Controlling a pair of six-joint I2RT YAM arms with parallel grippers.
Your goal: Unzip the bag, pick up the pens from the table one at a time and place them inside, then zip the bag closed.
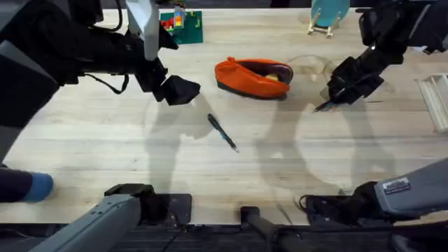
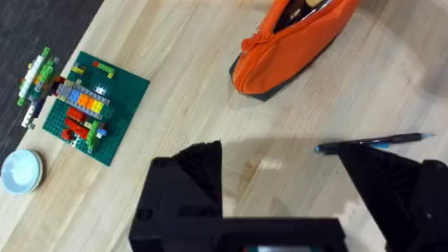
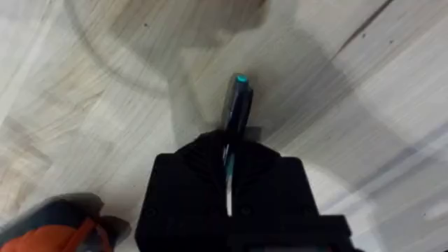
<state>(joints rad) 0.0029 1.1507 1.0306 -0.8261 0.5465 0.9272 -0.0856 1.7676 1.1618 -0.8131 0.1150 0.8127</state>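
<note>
As the orange bag [image 1: 253, 77] lies with its zipper already parted (a dark opening shows along its top), the unzipping step reads as done, while loading and re-zipping remain. Items, largest first: one table [image 1: 105, 154], pale planks, bearing everything; one bag, set between the two grippers, nothing clearly identifiable as a pen inside it; one green brick baseplate with small coloured bricks [image 2: 87, 105], well off beyond the left gripper; two pens. Pen one [image 3: 236, 105] is pinched between the closed fingers of the right gripper [image 1: 339, 96], its tip projecting past them, low over the table just beside the bag. Pen two [image 1: 222, 131] lies loose on the table, near the left gripper [image 1: 179, 89], whose fingers are spread wide and hold nothing. Judged tally: zero pens stowed, one in hand, one untouched.
</note>
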